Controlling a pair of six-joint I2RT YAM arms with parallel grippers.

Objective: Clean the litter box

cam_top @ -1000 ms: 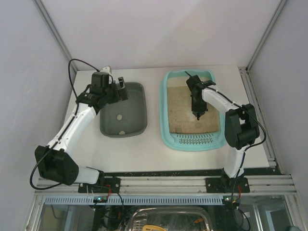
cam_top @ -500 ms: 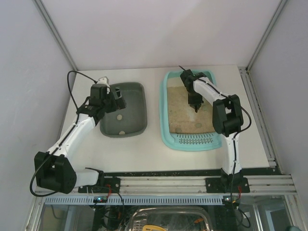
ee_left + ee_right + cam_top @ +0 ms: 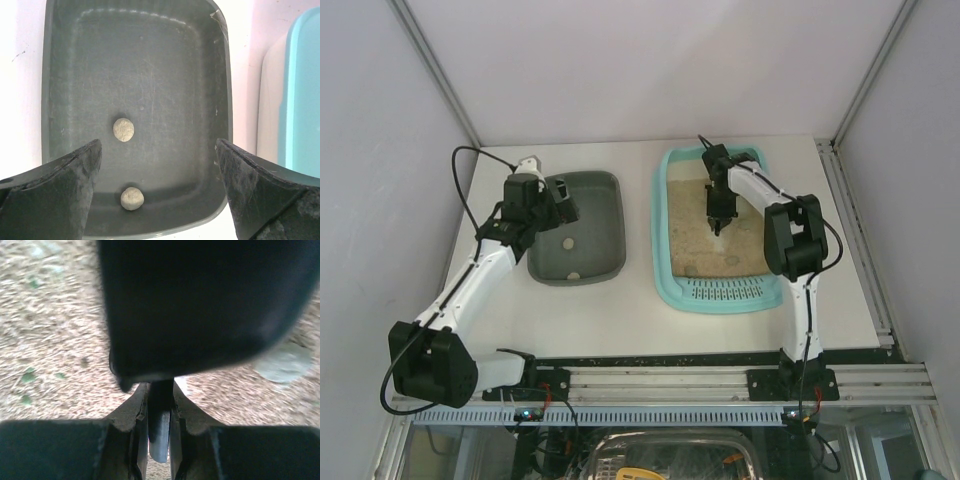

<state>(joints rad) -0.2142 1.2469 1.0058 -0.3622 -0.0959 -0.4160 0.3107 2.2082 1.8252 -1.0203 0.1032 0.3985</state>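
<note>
Top external view: the turquoise litter box (image 3: 658, 240) lies on the right half of the white table (image 3: 620, 320), its slotted grille (image 3: 725, 292) at the near end and tan litter (image 3: 690, 225) filling the rest. A grey tray (image 3: 595, 215) sits close by to its left and holds two pale clumps (image 3: 567, 243). The left gripper (image 3: 563, 203) hangs over the tray's left edge with its jaws spread wide and nothing between them. The right gripper (image 3: 718, 226) points down over the litter in the far half of the box. Left wrist view: both dark fingers (image 3: 55, 195) frame the grey tray from above, one clump lying near the middle of the floor and the other close to the near wall; the litter box rim shows at the right edge. Right wrist view: the fingers (image 3: 125, 437) are pressed together on the thin stem of a black tool (image 3: 200, 305), whose broad blade covers about a third of the frame just above the litter. The kind of tool cannot be told. A pale greenish lump (image 3: 282, 362) rests on the litter beside the blade's right edge.
</note>
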